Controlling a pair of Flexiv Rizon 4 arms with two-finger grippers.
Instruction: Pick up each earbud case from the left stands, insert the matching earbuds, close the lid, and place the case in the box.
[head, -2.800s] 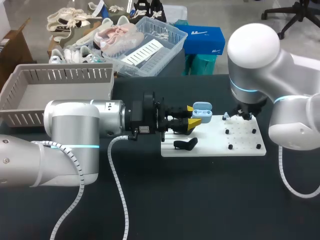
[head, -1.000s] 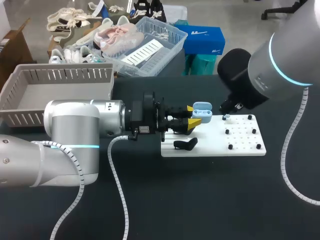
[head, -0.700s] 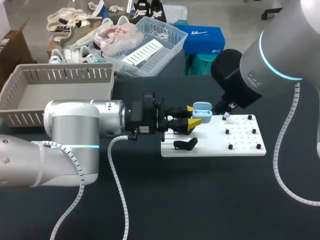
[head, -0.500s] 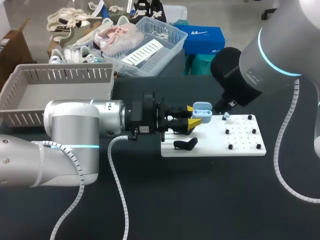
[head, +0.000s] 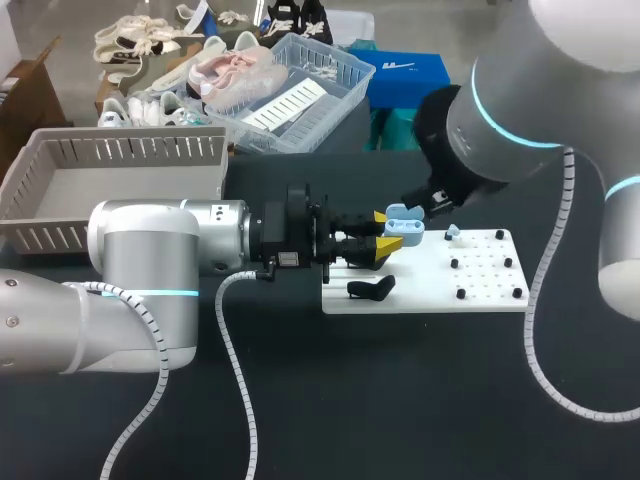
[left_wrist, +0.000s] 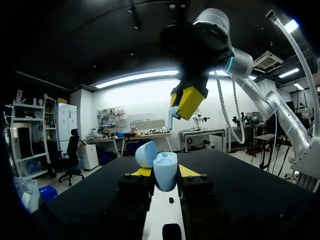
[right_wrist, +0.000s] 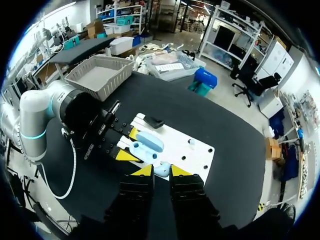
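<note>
My left gripper (head: 386, 240) (left_wrist: 160, 172) is shut on a light blue earbud case (head: 404, 227) (left_wrist: 165, 170), held over the left end of the white board (head: 430, 285) with its lid (left_wrist: 146, 153) tipped open. Just above and behind the case hangs my right gripper (head: 413, 201) (left_wrist: 188, 102) (right_wrist: 161, 170), shut on a light blue earbud (left_wrist: 171, 118) (right_wrist: 161, 169). From the right wrist view the open case (right_wrist: 149, 141) lies straight below, between my left arm's yellow tips. A second blue earbud (head: 452, 232) (right_wrist: 191, 142) sits on the board. A black case (head: 370, 288) (right_wrist: 154, 122) rests at the board's near left.
A grey slatted box (head: 110, 185) (right_wrist: 99, 75) stands at the table's back left. Small black pegs (head: 460, 293) dot the right half of the board. The black tabletop (head: 400, 400) lies bare in front of the board.
My right arm has swung left from the board's back edge until its gripper hangs over the open case, carrying the earbud. The left arm and case have stayed still.
</note>
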